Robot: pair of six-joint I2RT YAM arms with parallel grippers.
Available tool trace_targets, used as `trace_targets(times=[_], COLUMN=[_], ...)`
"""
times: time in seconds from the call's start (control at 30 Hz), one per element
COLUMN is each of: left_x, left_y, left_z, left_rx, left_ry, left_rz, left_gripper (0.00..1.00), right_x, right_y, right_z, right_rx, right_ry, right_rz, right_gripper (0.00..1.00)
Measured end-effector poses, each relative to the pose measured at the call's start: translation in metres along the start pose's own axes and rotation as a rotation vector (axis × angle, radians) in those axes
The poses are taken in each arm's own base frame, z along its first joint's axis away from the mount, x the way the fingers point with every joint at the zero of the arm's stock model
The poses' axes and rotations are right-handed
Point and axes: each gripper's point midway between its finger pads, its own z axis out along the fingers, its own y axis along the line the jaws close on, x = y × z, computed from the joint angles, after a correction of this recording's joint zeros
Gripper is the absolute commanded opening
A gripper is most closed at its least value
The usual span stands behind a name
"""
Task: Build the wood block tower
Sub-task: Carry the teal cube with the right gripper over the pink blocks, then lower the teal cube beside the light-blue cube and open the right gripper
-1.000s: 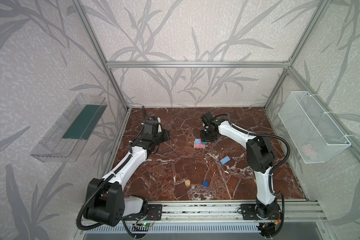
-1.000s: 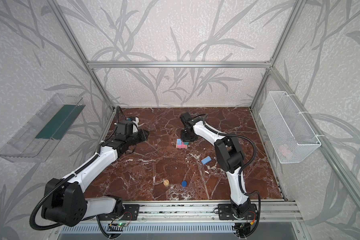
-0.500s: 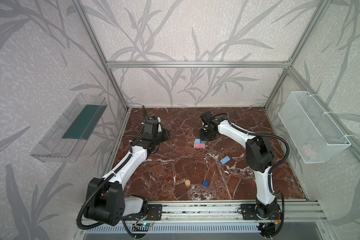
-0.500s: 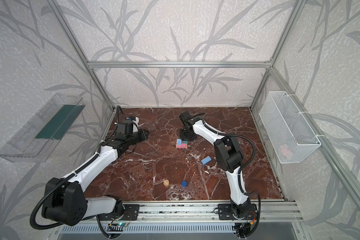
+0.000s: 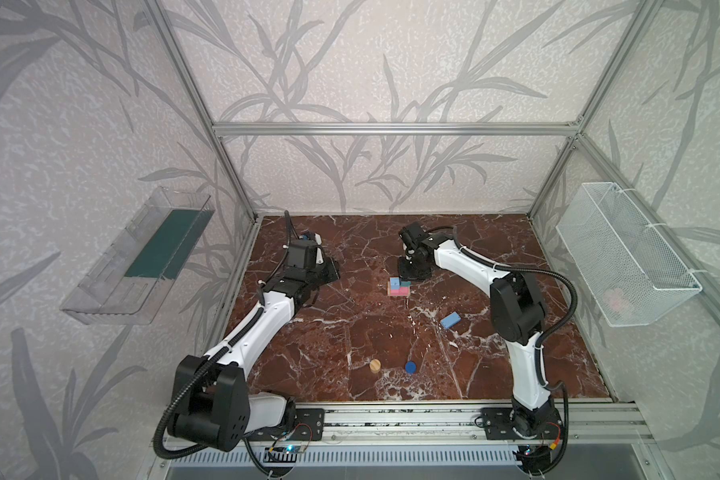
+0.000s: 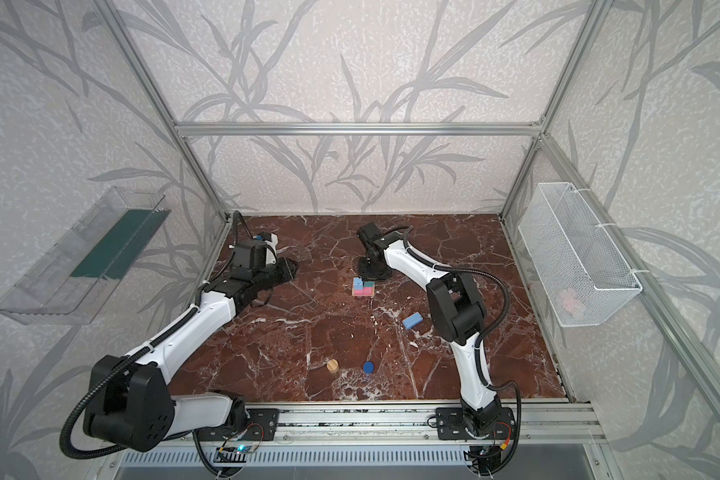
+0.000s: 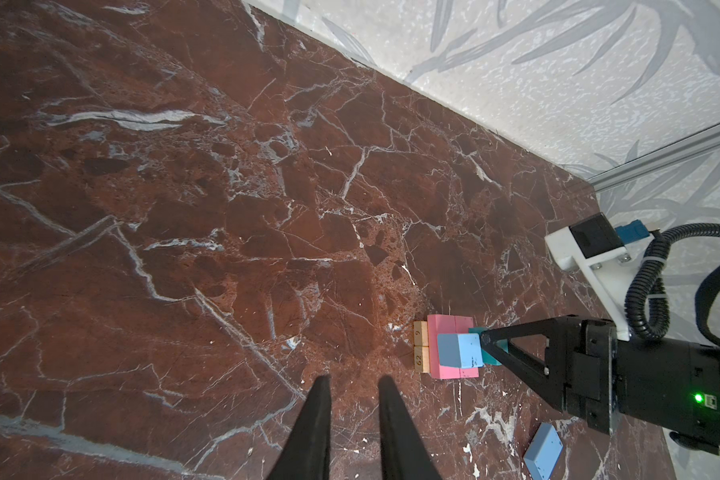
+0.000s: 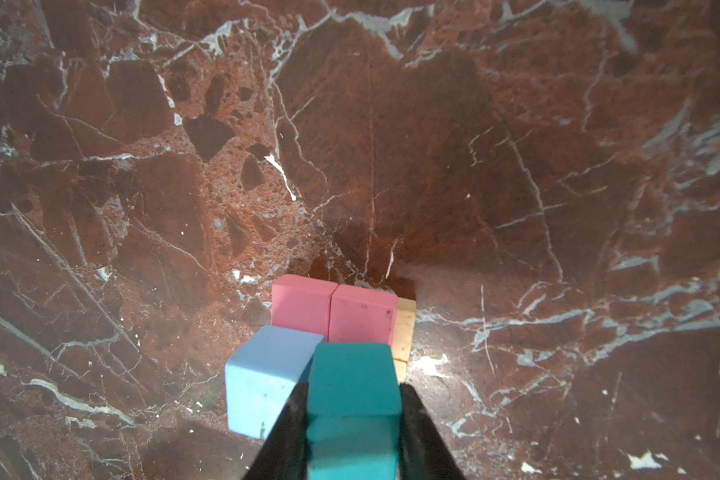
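Shows the tower half built toward the back of the marble table, near its middle: two tan bars lowest and side by side, two pink bars laid on them, one light blue block on the pink. Catches the teal cube right beside that blue block, pinched on two opposite faces by the right gripper. Looks set down on the pink layer, though hard to say from these angles whether fully seated or a shade above.

Leaves three pieces loose on the table: a second light blue block lying flat to the right and nearer the front, plus a tan cylinder and a dark blue cylinder upright near the front edge, well apart from the stack. Finds the left gripper off to the left, high over bare marble, parted a little and holding nothing.

Could go wrong at the release. May shove the blue block along the pink, or off it, by opening with one finger squeezed in against it. May drop the cube crooked by letting go before a full seat, jolting the loose bars beneath. May hook the cube and drag it off by pulling back low rather than straight up. May pay later too: no steady seat for the cylinders on a skewed layer.
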Motion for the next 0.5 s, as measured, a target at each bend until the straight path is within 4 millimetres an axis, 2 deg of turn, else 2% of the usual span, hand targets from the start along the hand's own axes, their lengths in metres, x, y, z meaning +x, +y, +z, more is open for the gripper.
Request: trace_targets(times=[0.5], left_x=[0.0], left_y=[0.0001], left_z=[0.0], left_rx=[-0.001], left_ry=[0.0], left_rz=[0.0], left_gripper=[0.21], right_x=[0.0006], right_y=[0.0007], right_z=[0.0002], right_rx=[0.0], right_ry=[0.001], right_rz=[0.003], right_gripper=[0.37])
